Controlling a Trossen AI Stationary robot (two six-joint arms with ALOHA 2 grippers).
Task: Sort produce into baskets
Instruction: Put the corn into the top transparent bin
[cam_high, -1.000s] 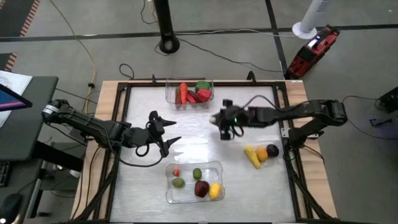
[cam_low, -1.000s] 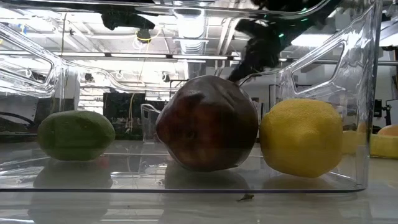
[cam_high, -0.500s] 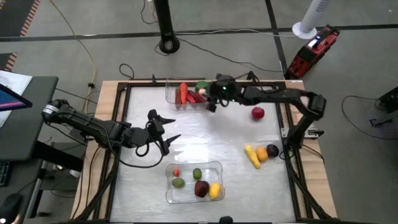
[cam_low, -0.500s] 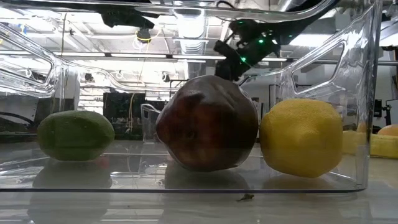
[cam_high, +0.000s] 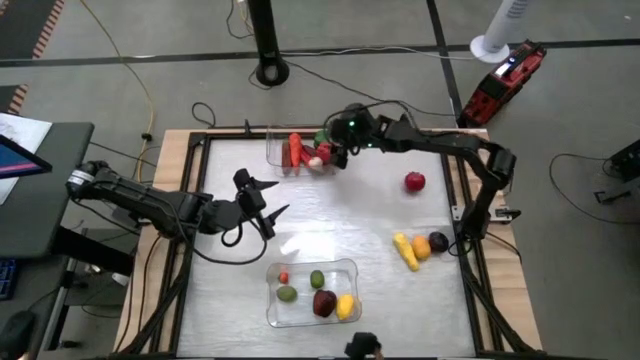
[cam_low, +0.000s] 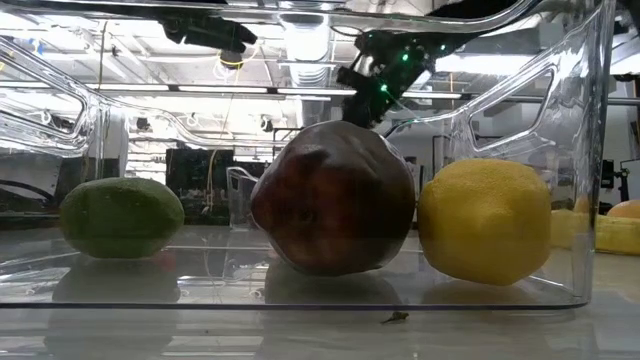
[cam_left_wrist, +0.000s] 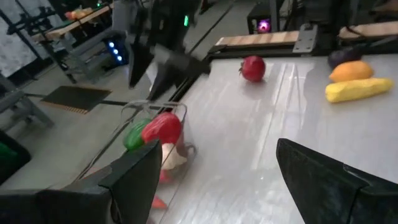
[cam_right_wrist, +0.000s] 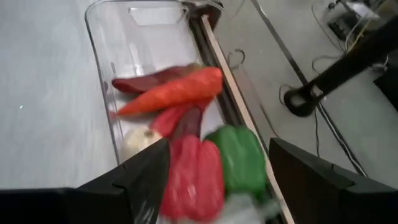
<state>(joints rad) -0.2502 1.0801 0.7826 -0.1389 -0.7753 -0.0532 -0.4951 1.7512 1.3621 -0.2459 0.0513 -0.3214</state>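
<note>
Hovering over the far clear plastic bin, the right gripper had its fingers spread and empty; a whitish piece lay below among the orange carrot, red pepper and green pepper. Doing this step well probably meant lifting straight up clear of the bin wall before swinging toward the loose red round fruit on the desk. The left gripper waited mid-desk, fingers apart, holding nothing. The near bin held fruit.
</note>
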